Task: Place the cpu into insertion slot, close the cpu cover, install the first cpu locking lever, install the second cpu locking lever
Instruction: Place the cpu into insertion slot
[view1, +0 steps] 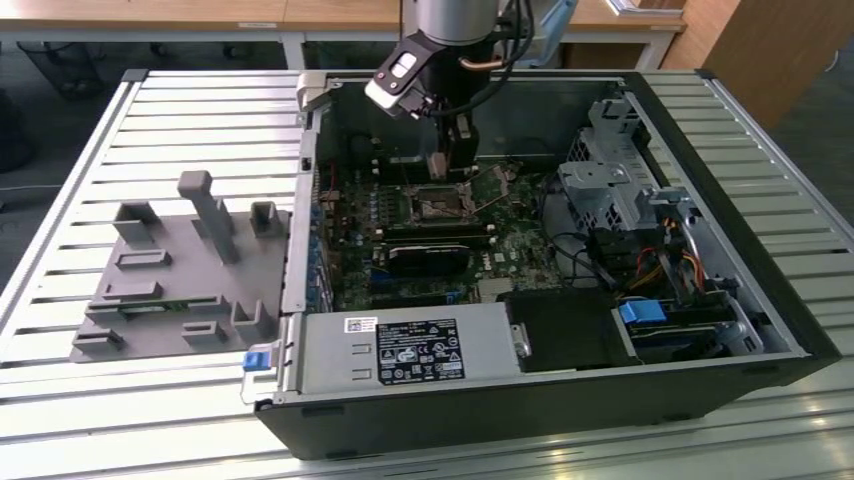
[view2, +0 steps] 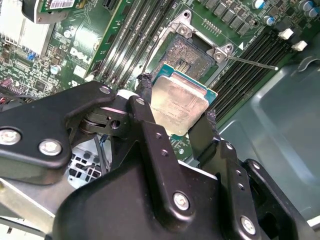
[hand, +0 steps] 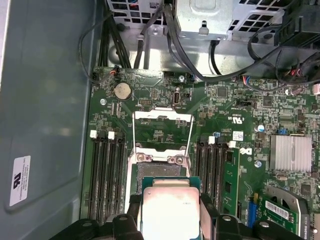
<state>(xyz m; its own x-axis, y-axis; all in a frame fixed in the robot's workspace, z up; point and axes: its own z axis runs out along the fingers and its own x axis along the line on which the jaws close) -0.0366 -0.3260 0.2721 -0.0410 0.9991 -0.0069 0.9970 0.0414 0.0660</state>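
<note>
Placement of the chip in hand, to judge by the frames.

Exterior view: black two-finger gripper (view1: 461, 168) on the grey arm, low inside the open black computer case (view1: 534, 420). Poised just above the small square insertion slot with dark centre and silver rim (view1: 438, 203), set in the green circuit board (view1: 514, 222).

Second wrist view: gripper (view2: 177, 100) clamped on the small flat square cpu with dull silver-grey metal top (view2: 182, 107), one black finger (view2: 144, 97) on each of two opposite edges. Chip held clear of the slot (view2: 192, 50), near it, apparently not yet seated.

First wrist view: cpu (hand: 170, 212) between the fingers, overlapping the nearer edge of the slot (hand: 159, 167). Thin silver metal cpu cover frame (hand: 162, 116) swung open beyond the slot, out of the chip's way.

Probably best done so: keep the chip level and square to the silver rim. Match corners and edge notches before lowering. Avoid sliding sideways across the contacts or pressing down. Release only with the chip flat inside the rim.
</note>
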